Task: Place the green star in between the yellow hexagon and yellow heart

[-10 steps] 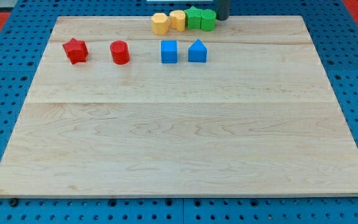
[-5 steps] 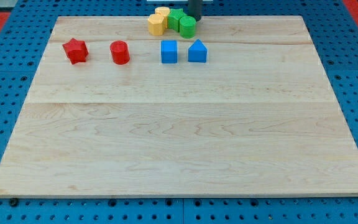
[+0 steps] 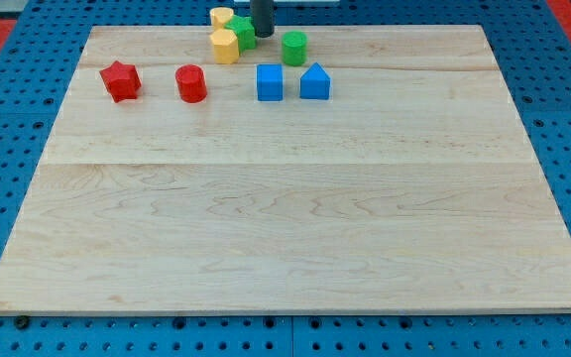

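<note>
My tip (image 3: 263,35) stands at the view's top edge of the board, touching the right side of the green star (image 3: 242,32). The green star sits between two yellow blocks: the yellow hexagon (image 3: 224,46) is at its lower left and the yellow heart (image 3: 221,17) at its upper left, all three pressed together. A green cylinder (image 3: 293,47) stands alone to the right of my tip.
A blue cube (image 3: 270,82) and a blue triangular block (image 3: 314,81) sit to the lower right of the cluster. A red star (image 3: 120,80) and a red cylinder (image 3: 190,83) are at the view's left. The wooden board (image 3: 285,198) lies on a blue pegboard.
My tip has moved left along the top edge, pushing the green star and both yellow blocks leftwards. The green cylinder dropped out of the cluster and stayed behind on the right.
</note>
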